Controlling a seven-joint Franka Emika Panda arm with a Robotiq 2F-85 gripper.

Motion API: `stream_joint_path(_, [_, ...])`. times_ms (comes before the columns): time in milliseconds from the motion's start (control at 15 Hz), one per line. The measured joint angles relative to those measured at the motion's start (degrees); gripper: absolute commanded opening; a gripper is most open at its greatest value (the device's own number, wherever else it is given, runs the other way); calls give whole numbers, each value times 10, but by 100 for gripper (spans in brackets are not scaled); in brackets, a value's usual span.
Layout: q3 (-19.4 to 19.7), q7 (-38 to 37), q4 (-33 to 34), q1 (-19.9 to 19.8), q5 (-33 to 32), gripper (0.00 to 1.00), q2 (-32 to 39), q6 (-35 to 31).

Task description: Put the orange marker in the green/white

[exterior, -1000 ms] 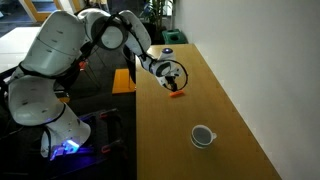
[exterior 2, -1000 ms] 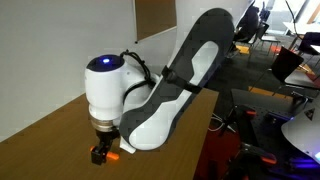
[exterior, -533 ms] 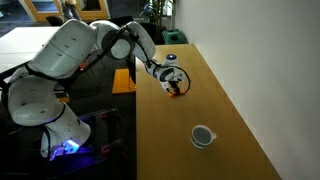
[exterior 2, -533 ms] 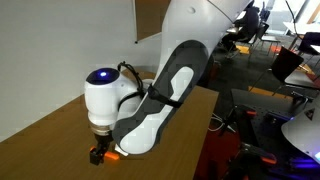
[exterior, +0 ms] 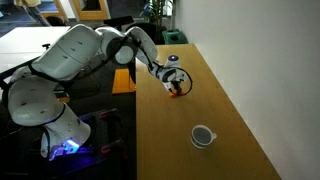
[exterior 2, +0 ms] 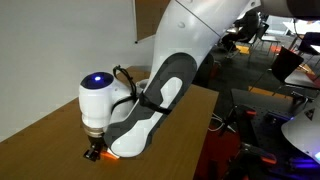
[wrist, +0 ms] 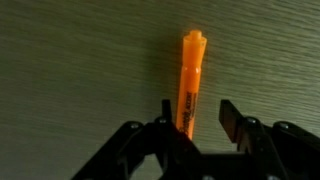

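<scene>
The orange marker [wrist: 190, 80] lies flat on the wooden table, pointing away from the camera in the wrist view. My gripper [wrist: 195, 108] is down over its near end, one finger on each side. The left finger [wrist: 165, 108] touches the marker, and a gap remains before the right finger [wrist: 227, 115], so the jaws are still open. In both exterior views the gripper [exterior: 177, 87] [exterior 2: 95, 151] sits on the tabletop with a bit of orange marker [exterior: 179, 94] [exterior 2: 104, 157] showing beside it. The white cup with a dark inside [exterior: 203, 135] stands apart, nearer the camera.
The long wooden table [exterior: 235, 120] runs beside a white wall [exterior: 260, 50] on one side. Its other edge drops to a dark floor with the robot base [exterior: 45, 110]. Office chairs and desks [exterior 2: 285, 60] stand in the background.
The arm has come down to the table, bringing the gripper over the marker. The jaws have narrowed from wide open around the marker.
</scene>
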State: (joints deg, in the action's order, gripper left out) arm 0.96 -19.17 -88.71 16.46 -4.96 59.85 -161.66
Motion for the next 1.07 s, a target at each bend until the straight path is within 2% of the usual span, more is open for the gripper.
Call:
stream_joint_path(200, [0, 0, 15, 0, 1, 1, 8, 9])
stream_joint_path(267, [0, 0, 19, -1, 1, 2, 12, 14])
stream_joint_path(333, [0, 0, 24, -1, 1, 12, 13, 19])
stream_joint_path(400, [0, 0, 29, -2, 2, 4, 14, 30])
stream_joint_path(867, [1, 0, 51, 1, 2, 4, 20, 61])
stream_joint_path(1067, [19, -3, 48, 21, 0, 4, 8, 56])
